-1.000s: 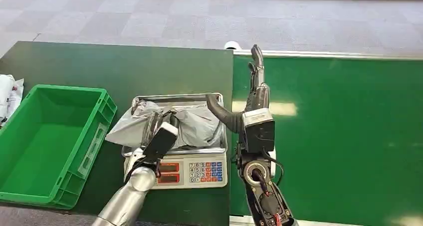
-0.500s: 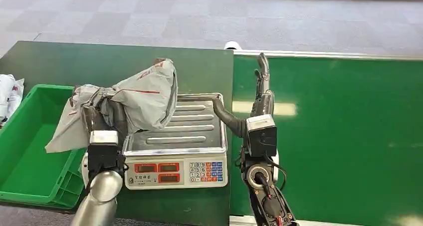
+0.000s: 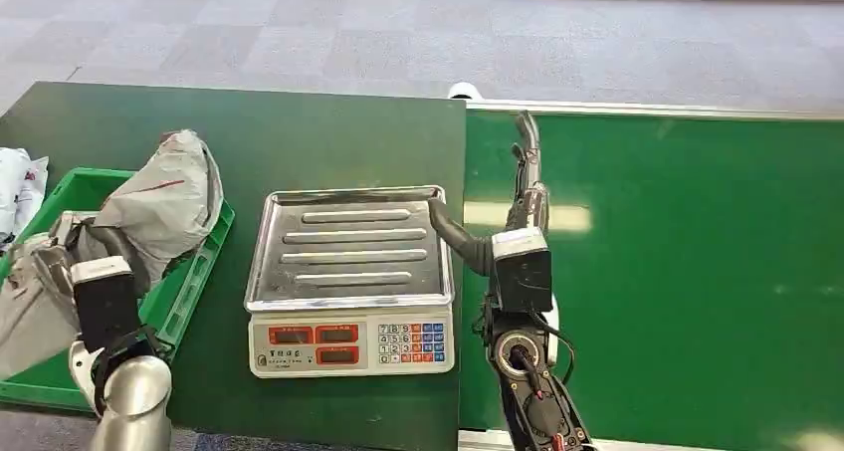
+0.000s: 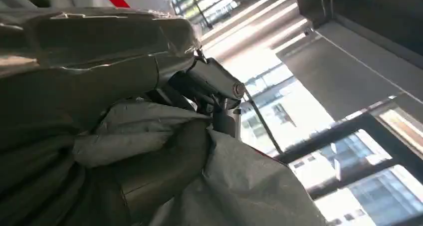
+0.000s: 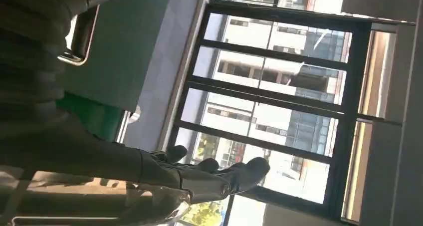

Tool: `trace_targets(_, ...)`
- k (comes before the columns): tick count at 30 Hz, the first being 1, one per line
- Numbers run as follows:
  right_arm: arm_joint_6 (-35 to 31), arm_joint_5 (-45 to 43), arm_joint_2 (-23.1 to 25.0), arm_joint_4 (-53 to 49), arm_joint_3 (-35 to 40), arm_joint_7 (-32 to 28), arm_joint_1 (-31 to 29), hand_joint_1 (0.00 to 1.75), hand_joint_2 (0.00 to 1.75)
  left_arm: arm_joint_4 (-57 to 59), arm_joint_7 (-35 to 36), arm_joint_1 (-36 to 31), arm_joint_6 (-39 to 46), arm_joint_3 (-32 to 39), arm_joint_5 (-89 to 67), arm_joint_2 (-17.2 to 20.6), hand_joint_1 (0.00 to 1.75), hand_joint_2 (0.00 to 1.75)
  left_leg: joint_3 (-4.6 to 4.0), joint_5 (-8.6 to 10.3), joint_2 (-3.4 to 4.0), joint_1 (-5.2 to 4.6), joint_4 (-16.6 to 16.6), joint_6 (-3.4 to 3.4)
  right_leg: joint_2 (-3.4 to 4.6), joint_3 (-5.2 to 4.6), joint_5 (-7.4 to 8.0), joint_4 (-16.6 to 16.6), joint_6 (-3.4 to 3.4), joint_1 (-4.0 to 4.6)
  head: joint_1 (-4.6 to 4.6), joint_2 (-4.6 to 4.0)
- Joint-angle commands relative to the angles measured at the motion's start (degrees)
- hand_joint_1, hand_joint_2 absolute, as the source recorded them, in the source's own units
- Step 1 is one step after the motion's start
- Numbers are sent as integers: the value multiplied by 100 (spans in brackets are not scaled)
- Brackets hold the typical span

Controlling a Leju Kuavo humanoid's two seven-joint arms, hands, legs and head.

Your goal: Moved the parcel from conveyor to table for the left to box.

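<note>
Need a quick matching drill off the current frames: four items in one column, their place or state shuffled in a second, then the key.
Items
1. grey parcel
2. scale tray
3. right hand
4. green crate

Place or state
A. bare, nothing lying on it
B. held up over the crate by the left hand
C. fingers straight and apart, holding nothing, beside the scale
D. standing at the left end of the table, left of the scale

Pairs: 1-B, 2-A, 3-C, 4-D
</note>
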Motion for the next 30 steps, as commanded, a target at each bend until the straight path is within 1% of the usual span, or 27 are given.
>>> trace_targets(1, 26, 77, -112, 412, 83, 88, -153, 0, 175, 634, -33, 74, 7, 1446, 131, -391, 175, 175, 27, 2, 10, -2, -21, 8, 4, 19, 3, -15, -17, 2, -4, 0)
trace_targets(3, 33, 77, -111, 412, 95, 88, -141, 0, 175, 566, -61, 73, 7, 1501, 98, -453, 175, 175, 16, 0, -3, -1, -10, 6, -4, 11, -1, -8, -9, 2, -4, 0)
trace_targets(4, 33, 78, -113, 410, 97, 89, -139, 0, 175, 555, -58, 78, 7, 1499, 82, -464, 171, 175, 20, 1, -2, 1, -14, 9, -5, 15, 1, -13, -14, 5, -2, 0)
trace_targets(5, 32, 81, -112, 402, 102, 91, -134, 0, 175, 510, -54, 93, 7, 1478, 72, -487, 0, 175, 25, 2, -3, 2, -18, 14, -6, 22, 2, -19, -17, 6, -2, 0)
trace_targets(6, 33, 82, -112, 397, 104, 92, -132, 0, 175, 487, -49, 103, 7, 1478, 54, -501, 0, 175, 16, 0, -1, -1, -9, 10, 0, 12, 1, -10, -8, 2, -2, 0)
trace_targets(11, 64, 102, -130, 377, 116, 143, -121, 0, 175, 407, 57, 168, 7, 1336, 92, -475, 0, 175, 13, 2, -8, 0, -10, 9, -8, 13, 1, -10, -11, 3, -2, 0)
trace_targets(13, 99, 109, -145, 377, 124, 158, -105, 0, 175, 342, -20, 207, 7, 1339, 207, -497, 0, 175, 15, 1, -3, 0, -10, 10, -3, 14, 2, -10, -12, 4, -2, 0)
trace_targets(16, 146, 108, -167, 385, 118, 162, -81, 0, 175, 262, -75, 284, 7, 1137, 534, -426, 0, 175, 19, 1, -5, 2, -14, 10, -5, 19, 1, -14, -15, 6, -2, 0)
trace_targets(18, 148, 108, -176, 389, 117, 160, -73, 0, 175, 262, -75, 285, 7, 1123, 534, -438, 0, 175, 10, 0, -7, 1, -7, 6, -5, 9, -1, -7, -8, 3, -2, 0)
trace_targets(20, 148, 108, -176, 389, 117, 160, -73, 0, 175, 262, -75, 285, 7, 1123, 534, -438, 0, 175, 21, 2, -9, 2, -16, 15, -12, 22, 1, -19, -18, 7, -2, 0)
trace_targets(21, 148, 108, -176, 389, 117, 160, -73, 0, 175, 262, -75, 285, 7, 1123, 534, -438, 0, 175, 9, 0, -9, 1, -5, 8, -7, 9, -1, -7, -8, 3, -2, 0)
trace_targets(24, 230, 35, -187, 381, 84, 192, -64, 0, 175, -16, -434, 391, -288, 741, 1546, -332, 0, 175, 8, 0, -8, 3, -5, 8, -6, 9, 0, -8, -8, 5, -2, 0)
trace_targets(28, 479, -296, -206, 413, 41, 193, -81, 0, 175, -564, -1022, 549, -518, 361, 2384, -355, 0, 175, 9, 2, -14, 3, -6, 11, -15, 12, 0, -10, -12, 7, -2, 0)
trace_targets(30, 720, -616, -262, 445, 23, 137, -78, 0, 175, -926, -1253, 698, -1097, -28, 3001, -313, 0, 175, 2, -1, -12, 5, 0, 9, -12, 6, -1, -6, -9, 7, -2, 0)
